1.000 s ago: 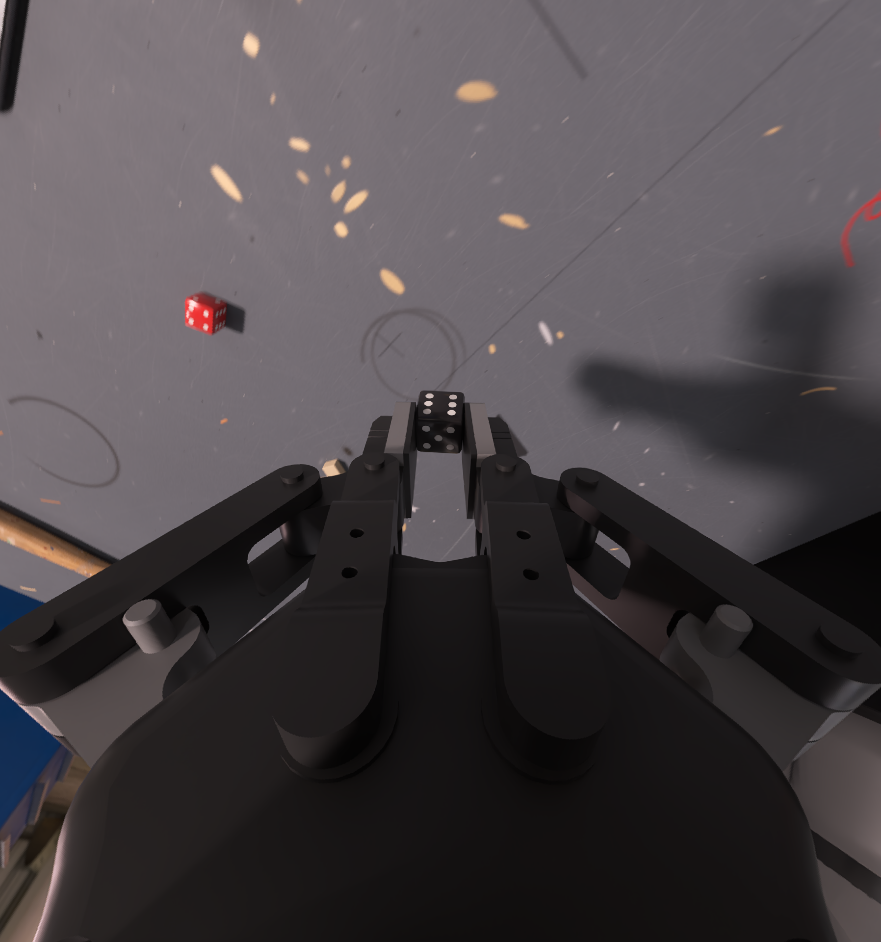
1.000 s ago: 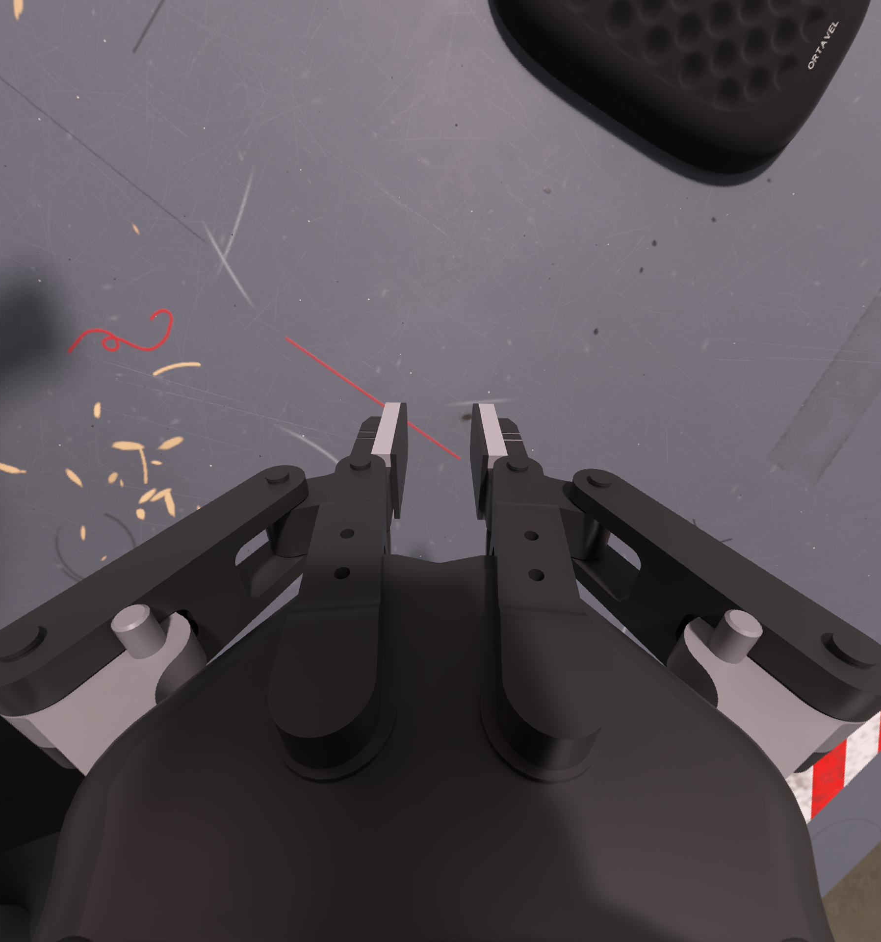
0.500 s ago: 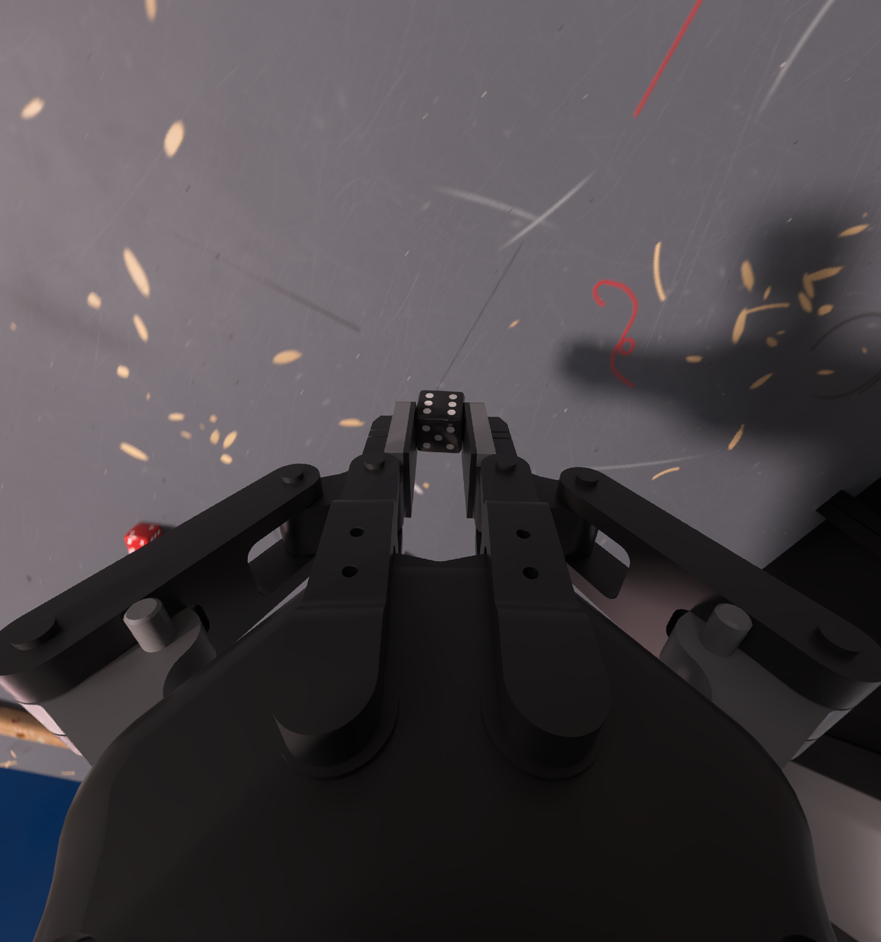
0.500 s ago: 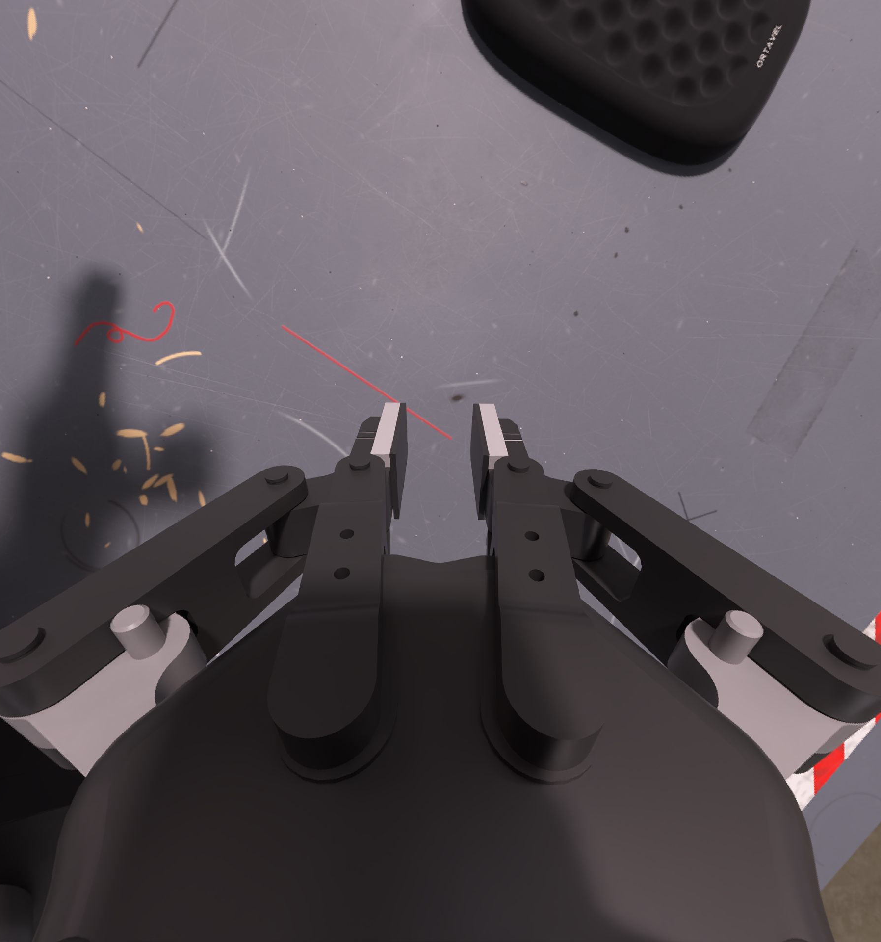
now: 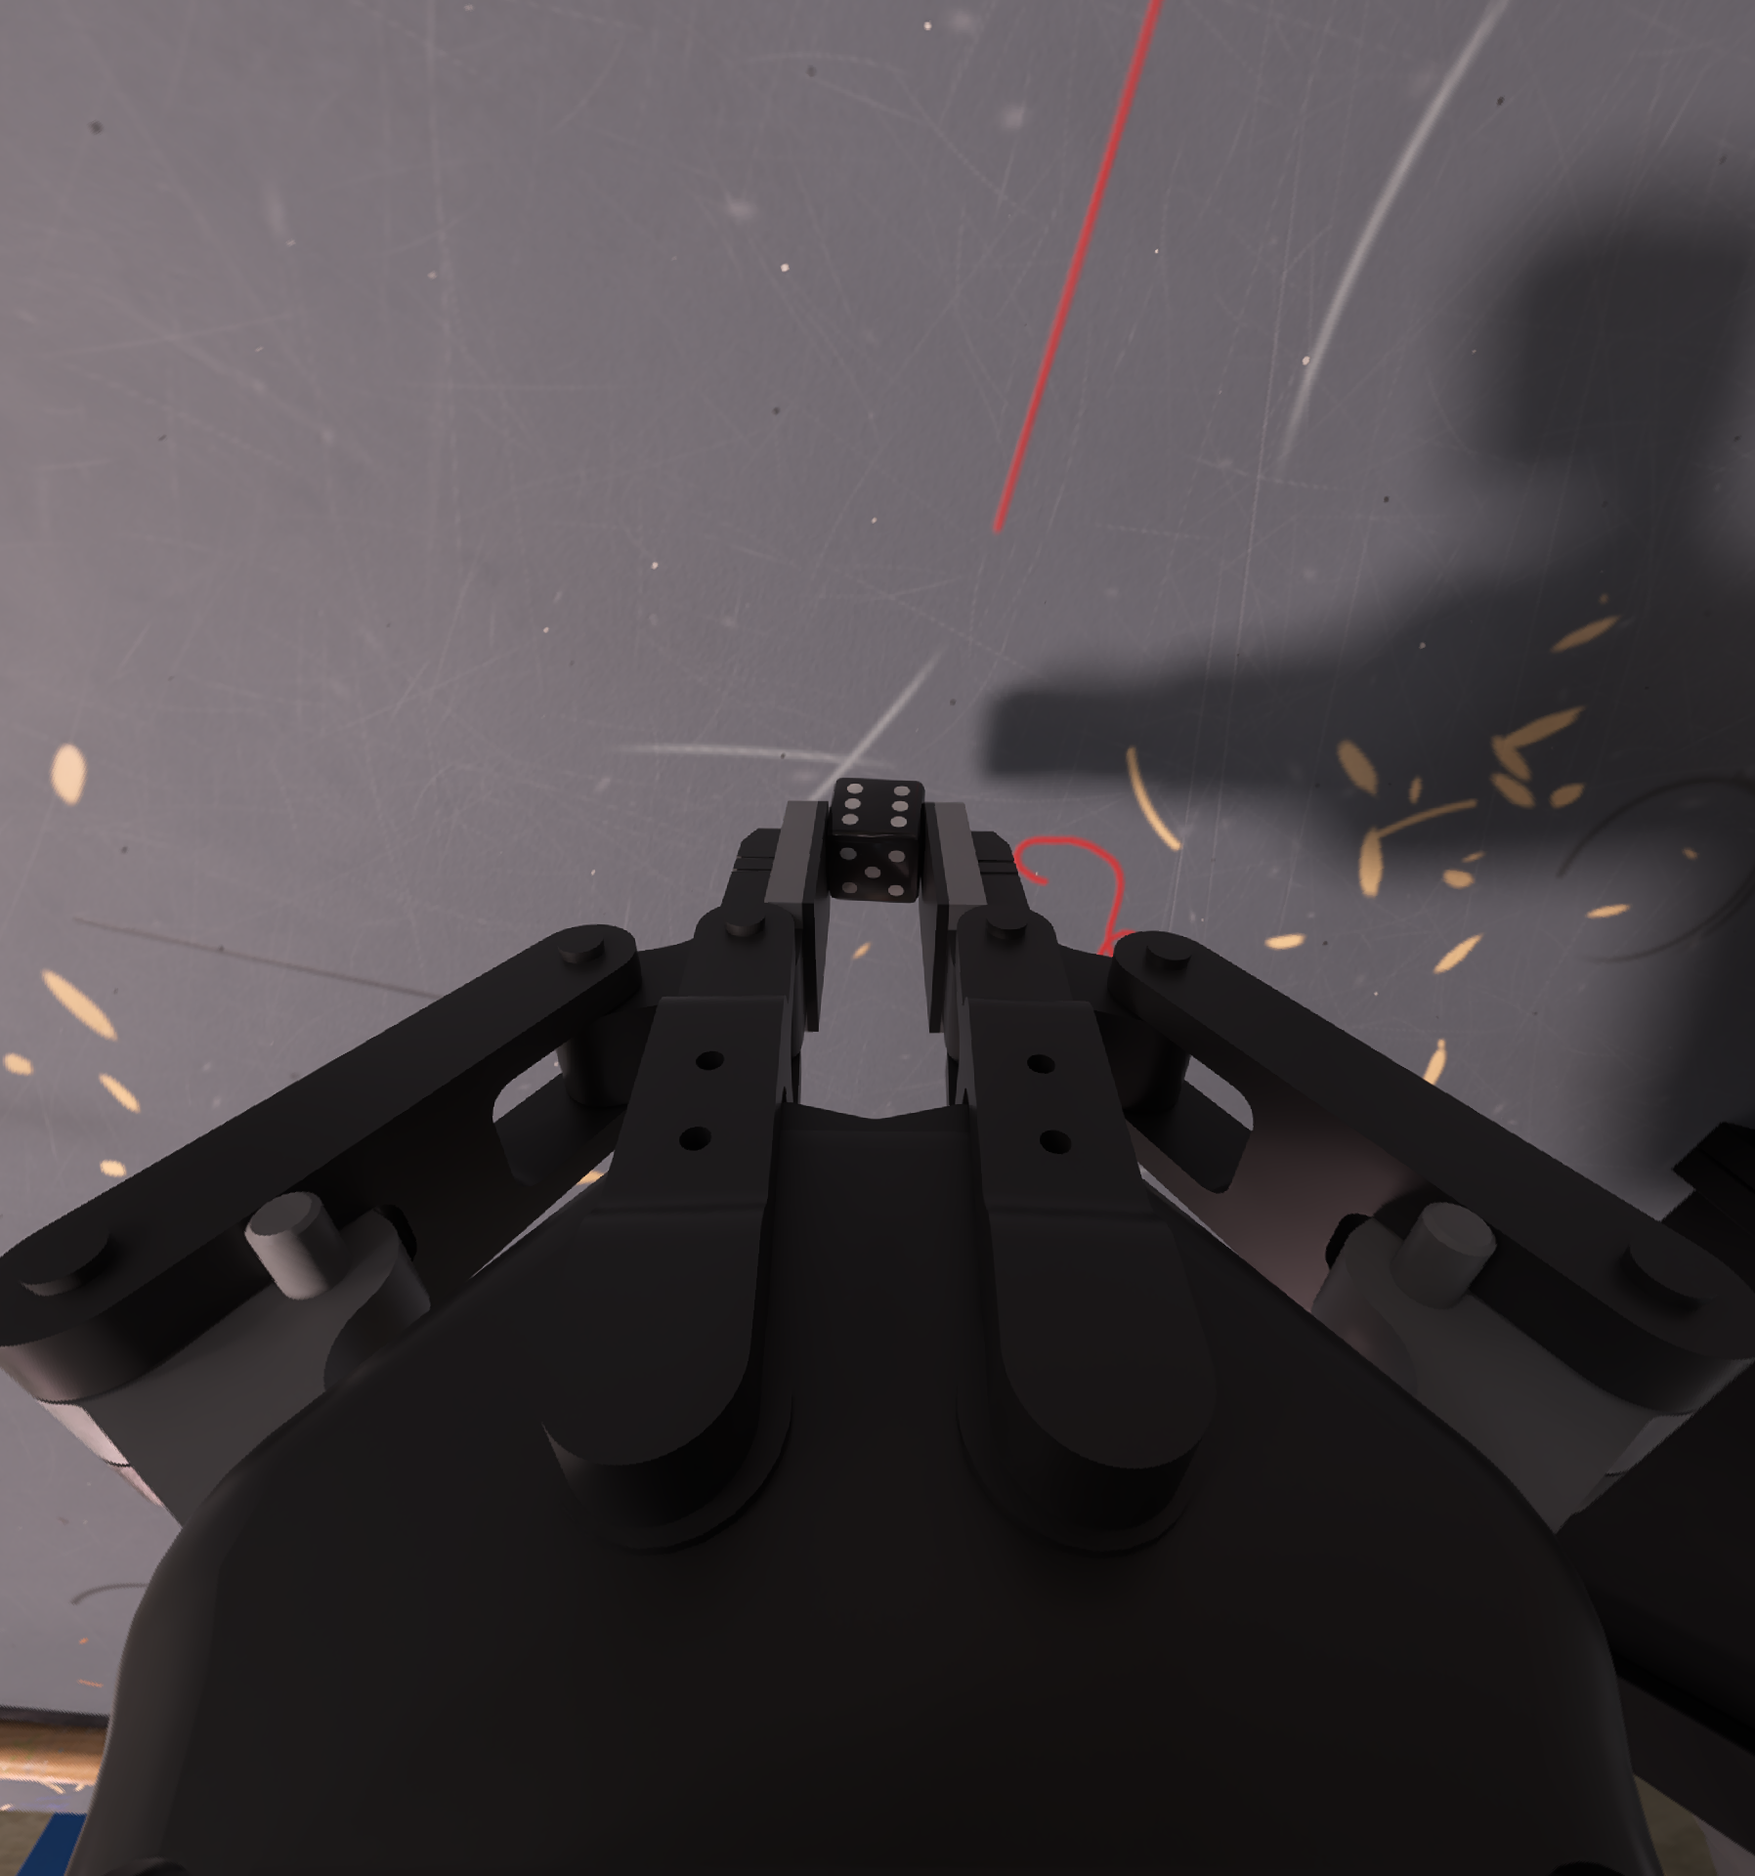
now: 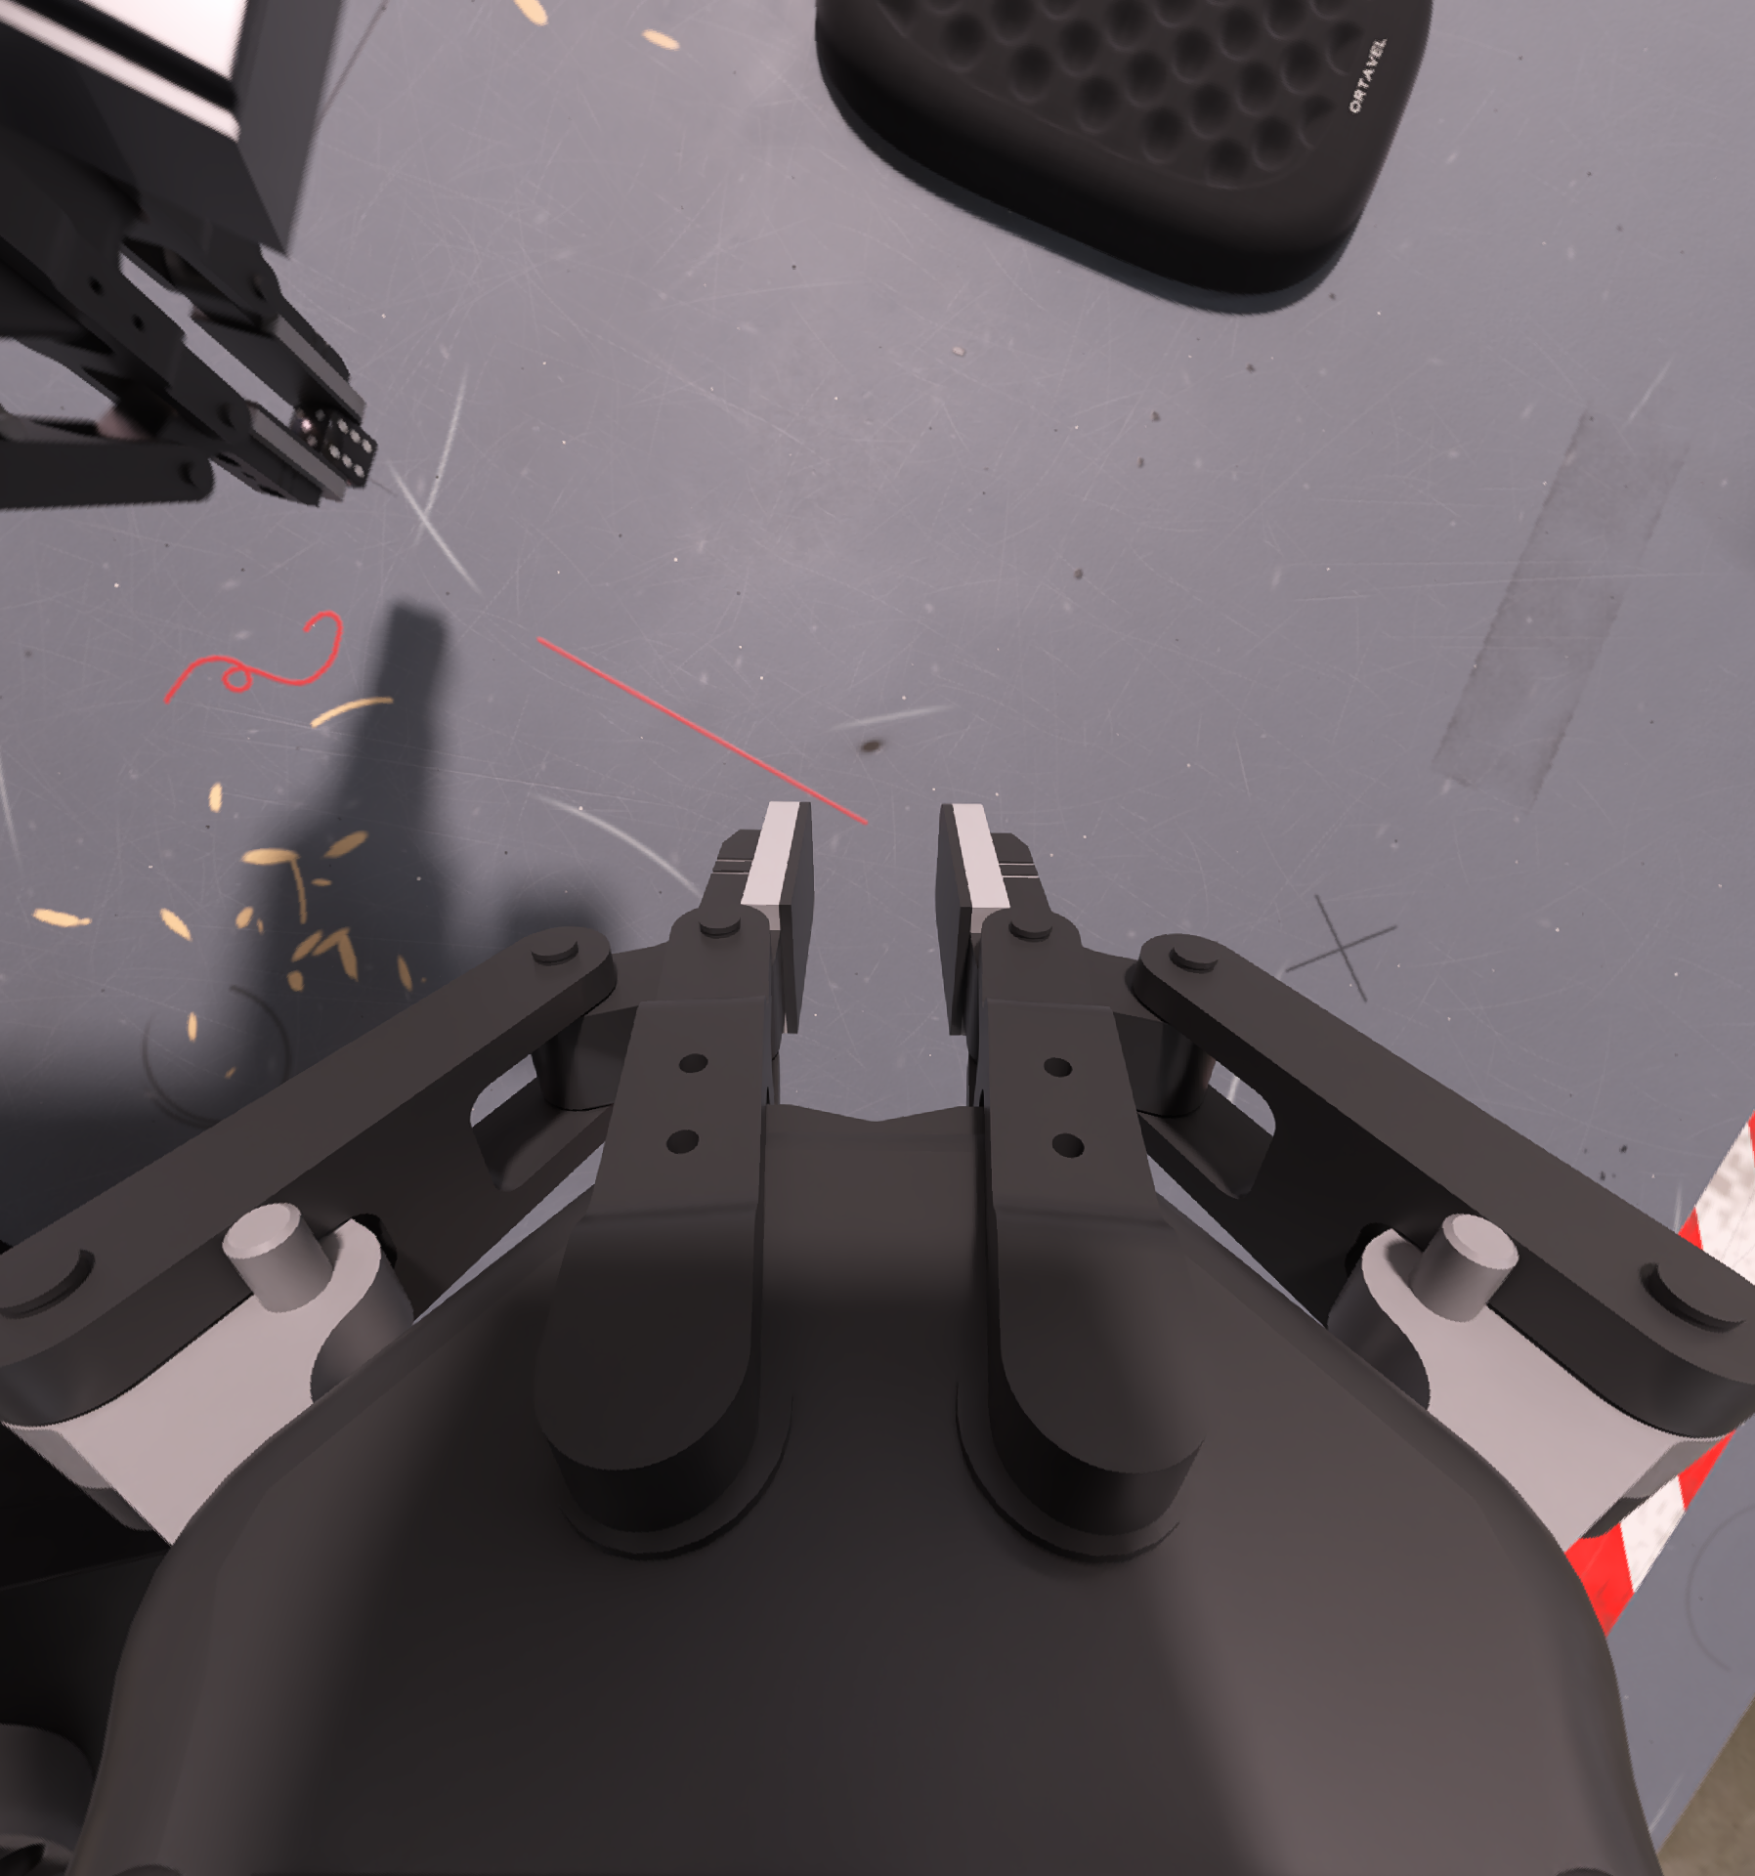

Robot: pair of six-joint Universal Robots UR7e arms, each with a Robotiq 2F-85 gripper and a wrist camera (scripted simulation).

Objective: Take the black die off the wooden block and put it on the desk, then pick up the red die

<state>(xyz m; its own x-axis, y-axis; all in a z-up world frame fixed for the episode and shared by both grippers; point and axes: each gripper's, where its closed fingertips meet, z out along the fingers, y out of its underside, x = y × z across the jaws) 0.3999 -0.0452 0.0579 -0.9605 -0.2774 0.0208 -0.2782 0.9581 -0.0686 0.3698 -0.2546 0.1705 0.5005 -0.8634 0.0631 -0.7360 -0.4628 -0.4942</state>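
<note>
My left gripper (image 5: 875, 843) is shut on the black die (image 5: 875, 841), a small black cube with white pips, held between the fingertips above the grey desk (image 5: 447, 457). The same gripper (image 6: 330, 447) with the die (image 6: 340, 445) shows at the upper left of the right wrist view, above the desk. My right gripper (image 6: 873, 863) is open and empty over the grey desk (image 6: 1056, 609). The red die and the wooden block are in neither view.
A black dimpled pad (image 6: 1127, 132) lies at the top of the right wrist view. A red-and-white striped strip (image 6: 1726, 1269) marks the desk's right edge. Tan flecks (image 5: 1442, 802) and red scribbles (image 6: 254, 665) mark the desk. A wooden edge (image 5: 10, 1766) runs at the lower left.
My left gripper has carried the black die to the right across the desk; the red die has left its view. The left gripper has come into the right wrist view. The right gripper stays open.
</note>
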